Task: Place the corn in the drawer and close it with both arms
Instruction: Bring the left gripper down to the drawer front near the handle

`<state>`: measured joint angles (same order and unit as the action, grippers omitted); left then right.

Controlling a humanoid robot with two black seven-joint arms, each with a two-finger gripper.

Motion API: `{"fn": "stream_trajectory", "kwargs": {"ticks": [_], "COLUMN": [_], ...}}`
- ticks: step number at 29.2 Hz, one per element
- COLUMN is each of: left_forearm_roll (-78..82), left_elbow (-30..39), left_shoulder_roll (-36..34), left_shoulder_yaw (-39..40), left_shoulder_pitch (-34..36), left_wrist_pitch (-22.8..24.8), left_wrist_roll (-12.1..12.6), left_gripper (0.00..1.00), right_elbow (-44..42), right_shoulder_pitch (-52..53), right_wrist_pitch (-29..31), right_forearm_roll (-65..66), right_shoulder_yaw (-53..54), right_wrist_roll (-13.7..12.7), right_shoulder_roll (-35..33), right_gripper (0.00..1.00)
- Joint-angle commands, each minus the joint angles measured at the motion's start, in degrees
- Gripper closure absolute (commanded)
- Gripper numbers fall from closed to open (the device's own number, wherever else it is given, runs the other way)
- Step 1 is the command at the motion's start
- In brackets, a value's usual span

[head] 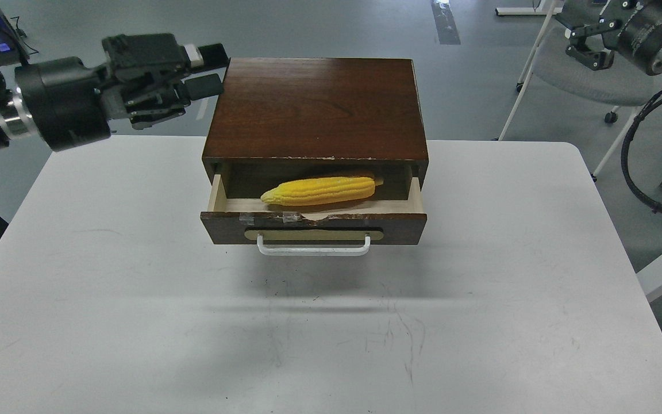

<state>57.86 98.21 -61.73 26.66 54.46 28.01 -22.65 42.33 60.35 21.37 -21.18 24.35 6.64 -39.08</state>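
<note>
**A:** What is nearest?

**B:** A white table [107, 299], scuffed with faint dark marks. Its near edge is cut off by the bottom of the view.

**A:** And on it?

**B:** A dark brown cabinet [319, 106] at the middle of the table's far part. Its drawer [314, 221] is pulled partway out toward the near side. The drawer front has a chipped top edge, bits of clear tape, a beige plate and a white bar handle [314, 248].

**A:** Where is the corn?

**B:** The corn [320, 190] lies inside the open drawer, lengthwise left to right. Its far side sits in shadow under the cabinet top, so the back of the drawer is hard to make out.

**A:** The arms?

**B:** The left gripper [207, 72] hovers just beside the cabinet's far left corner, fingers narrowly apart and holding nothing. The right gripper [587, 43] is at the far right, well apart from the cabinet, small and dark; I cannot tell its state. Both arms are cut off at the view's edges.
</note>
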Motion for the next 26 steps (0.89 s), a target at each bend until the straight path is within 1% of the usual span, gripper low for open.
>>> {"fn": "stream_trajectory", "kwargs": {"ticks": [1,2,3,6,8,11,14,15,17,18,21,26], "left_forearm_roll": [8.3,9.6,12.8,19.7,26.8,34.2,43.9,43.9,50.4,55.1,60.8,61.5], "left_elbow": [3.0,3.0,2.9,2.9,2.9,2.9,2.6,2.6,0.7,-1.5,-2.5,-2.6], "left_shoulder_roll": [1.7,3.9,5.6,7.8,11.9,14.4,17.1,17.1,18.2,19.4,20.2,20.0], "left_shoulder_yaw": [-2.7,-2.9,-3.0,-3.2,-5.0,-6.8,-8.9,-8.9,-10.7,-11.6,-12.0,-11.0], "left_shoulder_pitch": [-0.8,-0.7,-0.8,-1.5,-3.7,-5.8,-7.3,-7.3,-7.8,-8.3,-9.0,-9.0], "left_wrist_pitch": [0.0,0.0,0.0,0.0,0.0,0.0,0.0,0.0,0.0,0.0,0.0,0.0], "left_wrist_roll": [-3.4,-3.4,-3.4,-3.5,-3.5,-3.5,-3.5,-3.5,-3.5,-3.5,-3.5,-3.2], "left_gripper": [1.00,1.00,1.00,1.00,1.00,1.00,1.00,1.00,1.00,1.00,1.00,1.00], "right_elbow": [0.1,-0.1,-0.4,-1.5,-3.6,-7.2,-9.5,-9.5,-9.5,-9.5,-9.5,-9.5], "right_shoulder_pitch": [-6.8,-9.0,-10.8,-13.1,-15.3,-15.5,-15.6,-15.6,-15.7,-15.7,-15.8,-16.6], "right_wrist_pitch": [0.2,0.6,1.0,3.3,6.6,6.6,6.6,6.6,6.6,6.6,6.6,6.6], "right_forearm_roll": [-4.6,-4.6,-4.7,-5.2,-5.4,-5.4,-5.4,-5.4,-5.4,-5.4,-5.4,-5.3], "right_shoulder_yaw": [2.7,3.9,5.0,7.2,9.7,11.6,13.3,13.3,14.3,14.9,15.1,14.4], "right_wrist_roll": [3.5,5.1,5.8,6.0,6.0,6.0,5.9,5.9,5.9,5.9,5.9,5.8], "right_shoulder_roll": [1.5,2.3,2.5,2.8,5.6,8.2,8.6,8.6,9.0,9.5,10.3,10.3], "right_gripper": [0.01,0.00,0.00,0.00,0.00,0.00,0.00,0.00,0.00,0.00,0.00,0.00]}}
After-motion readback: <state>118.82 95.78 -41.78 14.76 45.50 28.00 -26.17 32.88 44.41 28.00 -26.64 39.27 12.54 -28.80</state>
